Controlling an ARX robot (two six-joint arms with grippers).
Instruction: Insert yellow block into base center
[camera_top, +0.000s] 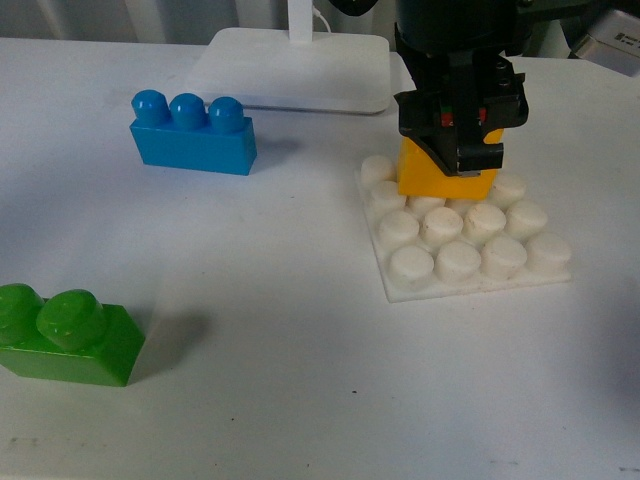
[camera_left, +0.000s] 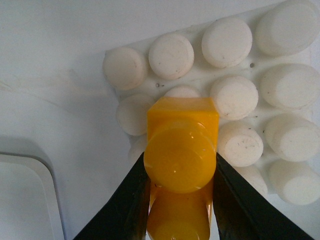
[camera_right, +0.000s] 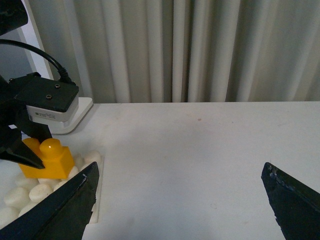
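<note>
Fingers (camera_left: 131, 200) of my left gripper (camera_top: 458, 140) pinch the yellow block (camera_top: 440, 180) by its sides. Far left lies a green brick (camera_top: 70, 335), then a blue brick (camera_top: 195, 135) farther back, then the base (camera_top: 480, 286), where the block sits atop the back-middle studs. My right gripper (camera_right: 177, 200) gapes wide, holding nothing.

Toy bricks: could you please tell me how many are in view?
3: the blue three-stud plastic brick far left, the green two-stud plastic brick near left, the orange-yellow plastic brick in the left gripper on the white studded base.
</note>
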